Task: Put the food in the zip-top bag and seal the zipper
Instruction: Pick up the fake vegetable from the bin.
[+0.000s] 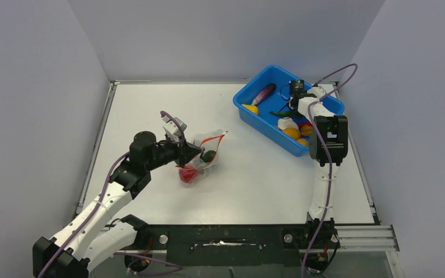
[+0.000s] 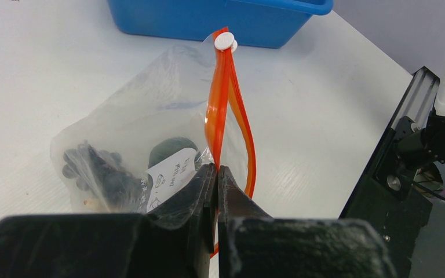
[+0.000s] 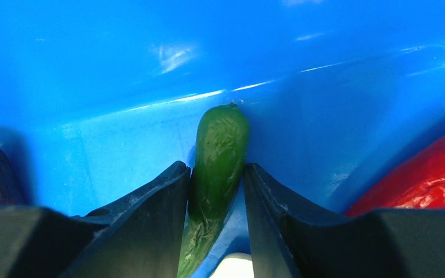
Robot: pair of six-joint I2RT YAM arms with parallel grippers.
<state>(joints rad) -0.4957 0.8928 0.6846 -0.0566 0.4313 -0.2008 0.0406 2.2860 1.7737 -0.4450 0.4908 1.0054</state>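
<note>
The left gripper fills the bottom of its wrist view, clenched on the zipper of the zip-top bag. The two orange tracks part just beyond the fingers. Inside the bag lie dark grapes at 9 o'clock and a red ball. From above, the bag is at 9 o'clock on the table and the blue tub at 2 o'clock. There the right gripper grasps a green cucumber, a finger against each side. A purple eggplant lies at the tub's 11 o'clock.
</note>
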